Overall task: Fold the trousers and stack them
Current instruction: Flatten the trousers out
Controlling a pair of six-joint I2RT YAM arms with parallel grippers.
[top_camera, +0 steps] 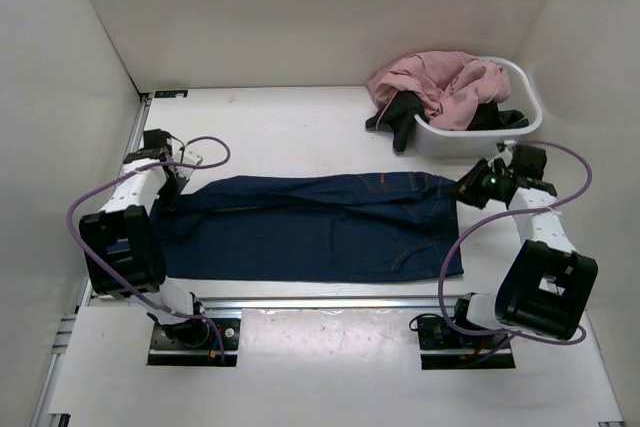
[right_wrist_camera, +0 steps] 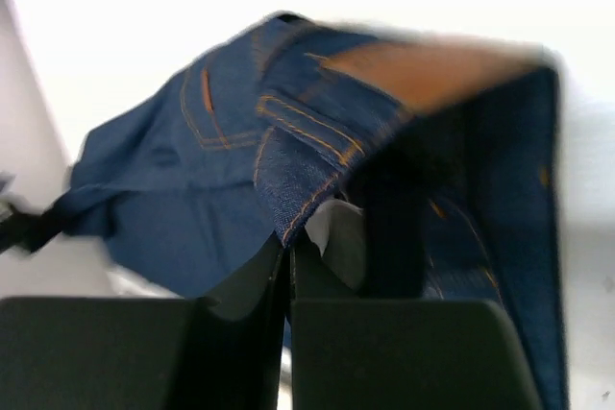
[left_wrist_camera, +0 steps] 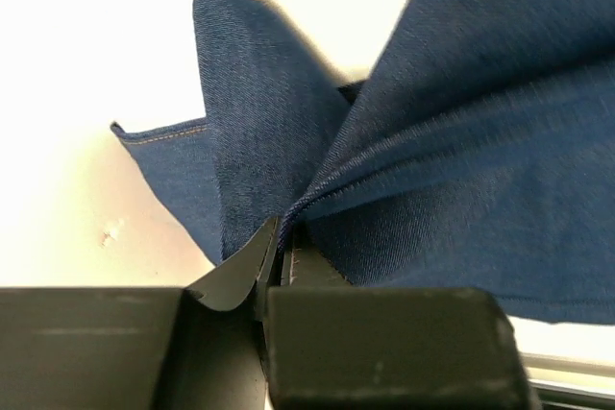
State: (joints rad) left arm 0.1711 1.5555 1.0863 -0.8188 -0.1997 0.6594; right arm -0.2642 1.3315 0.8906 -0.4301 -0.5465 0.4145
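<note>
The trousers (top_camera: 320,227) are laid flat across the middle of the white worktop (top_camera: 270,132), lengthwise, with the waist end at the right and the leg ends at the left. The left hand (top_camera: 172,185) is closed on the far corner of the leg ends. In the left wrist view the denim is seen pinched between the shut fingers (left_wrist_camera: 240,271) and raised in a fold above them. The right hand (top_camera: 470,190) is closed on the waistband at the far right corner. In the right wrist view, cloth with orange stitching and a tan patch (right_wrist_camera: 432,69) is gathered over the shut jaws, but this picture is blurred, so it cannot be told how much cloth is caught. A white basket (top_camera: 530,112) is placed at the far right of the worktop, beyond the trousers. A pink garment (top_camera: 440,82) is heaped in it, and a black garment (top_camera: 400,119) hangs over its left rim.
</note>
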